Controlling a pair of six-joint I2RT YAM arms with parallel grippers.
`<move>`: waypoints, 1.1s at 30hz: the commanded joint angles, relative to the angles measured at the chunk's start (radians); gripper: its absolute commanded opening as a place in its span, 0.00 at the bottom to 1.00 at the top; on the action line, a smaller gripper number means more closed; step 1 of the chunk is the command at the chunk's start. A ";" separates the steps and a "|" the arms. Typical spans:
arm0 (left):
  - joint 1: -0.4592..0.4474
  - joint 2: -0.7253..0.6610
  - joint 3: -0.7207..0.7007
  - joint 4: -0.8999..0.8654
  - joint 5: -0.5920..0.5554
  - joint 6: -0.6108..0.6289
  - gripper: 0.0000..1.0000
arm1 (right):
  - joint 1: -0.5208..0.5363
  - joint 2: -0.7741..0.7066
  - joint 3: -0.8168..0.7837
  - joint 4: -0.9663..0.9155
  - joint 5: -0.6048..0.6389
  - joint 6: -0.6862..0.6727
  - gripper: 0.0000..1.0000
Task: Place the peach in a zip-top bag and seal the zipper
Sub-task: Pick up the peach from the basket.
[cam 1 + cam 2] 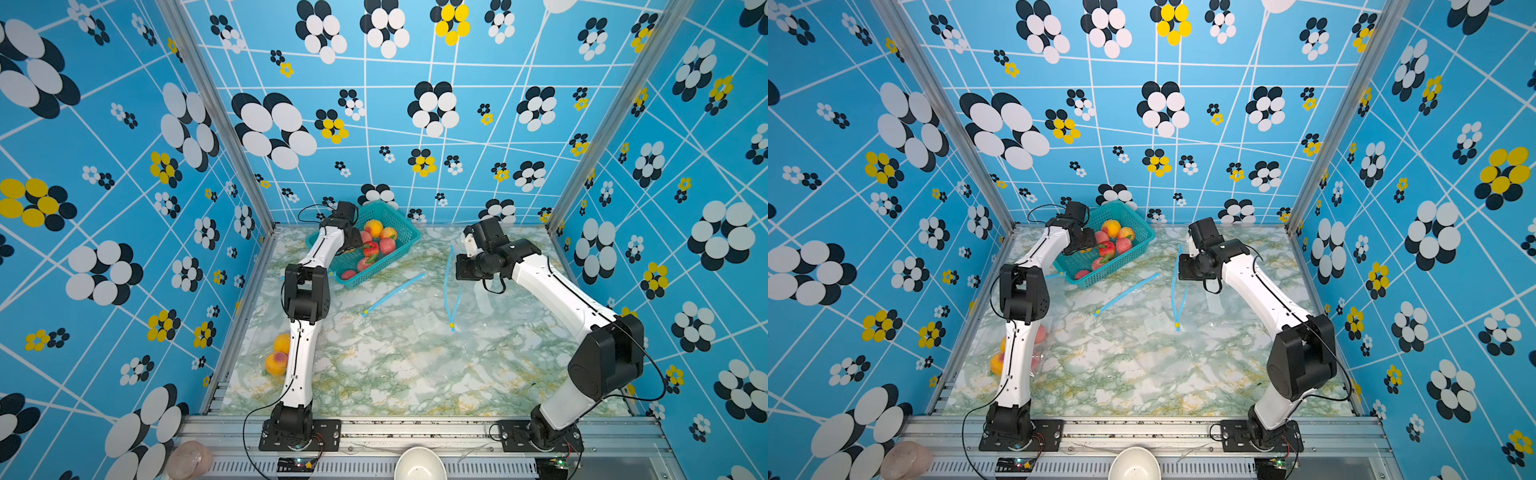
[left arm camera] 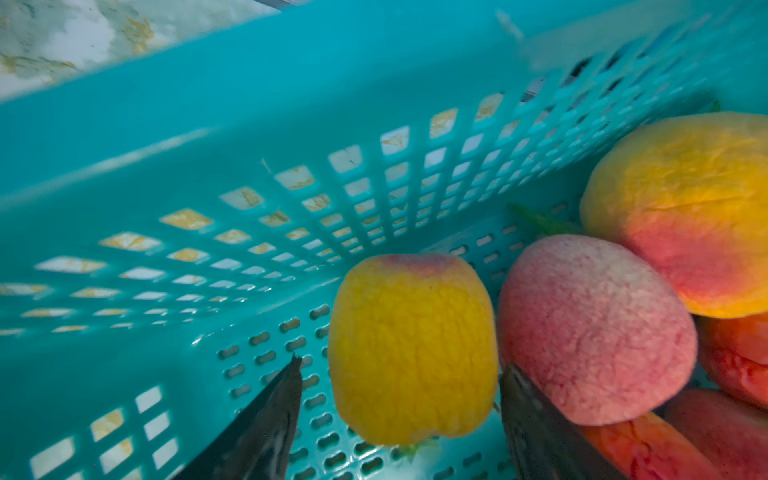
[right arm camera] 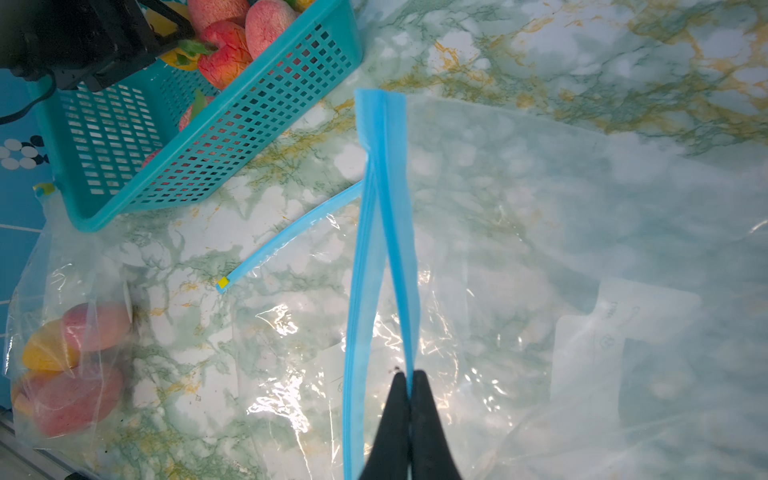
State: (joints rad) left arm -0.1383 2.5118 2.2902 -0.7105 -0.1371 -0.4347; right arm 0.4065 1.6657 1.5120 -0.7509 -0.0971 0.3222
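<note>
My left gripper [image 2: 401, 376] is down inside the teal basket [image 2: 249, 124]. It is open, with one finger on each side of a yellow peach [image 2: 411, 349], and a gap shows beside one finger. A pink peach [image 2: 590, 332] and a yellow-red peach [image 2: 685, 208] lie right next to it. The clear zip-top bag [image 3: 540, 249] lies on the marble table. My right gripper [image 3: 409, 378] is shut on one blue zipper strip [image 3: 395, 232], which it holds apart from the other strip, so the mouth gapes. Both top views show the zipper [image 1: 446, 282] [image 1: 1174, 286] beside my right wrist.
The basket [image 1: 399, 216] stands at the back of the table and holds several more fruits. A second bag's blue zipper [image 1: 392, 293] lies flat mid-table. Another clear bag holding peaches [image 1: 280, 353] sits at the front left, beside my left arm. A white bowl [image 1: 417, 463] stands below the front rail.
</note>
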 commanded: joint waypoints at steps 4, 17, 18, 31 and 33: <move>0.019 0.039 0.022 0.014 0.036 -0.020 0.69 | 0.018 0.005 0.018 -0.012 -0.013 0.019 0.00; 0.032 -0.168 -0.086 0.084 0.172 -0.026 0.56 | 0.026 0.000 0.022 -0.012 0.002 0.030 0.00; 0.033 -0.217 -0.120 0.105 0.196 -0.033 0.56 | 0.025 0.001 0.024 -0.011 0.006 0.029 0.00; -0.071 -0.822 -0.814 0.592 0.568 -0.356 0.57 | -0.043 0.020 0.069 0.005 -0.021 0.035 0.00; -0.127 -0.885 -0.889 0.629 0.580 -0.401 0.57 | -0.054 0.015 0.072 -0.001 -0.029 0.034 0.00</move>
State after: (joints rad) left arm -0.2031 1.6608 1.4944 -0.1764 0.3664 -0.7368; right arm 0.3683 1.6760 1.5501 -0.7475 -0.1055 0.3412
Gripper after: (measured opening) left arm 0.570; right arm 0.049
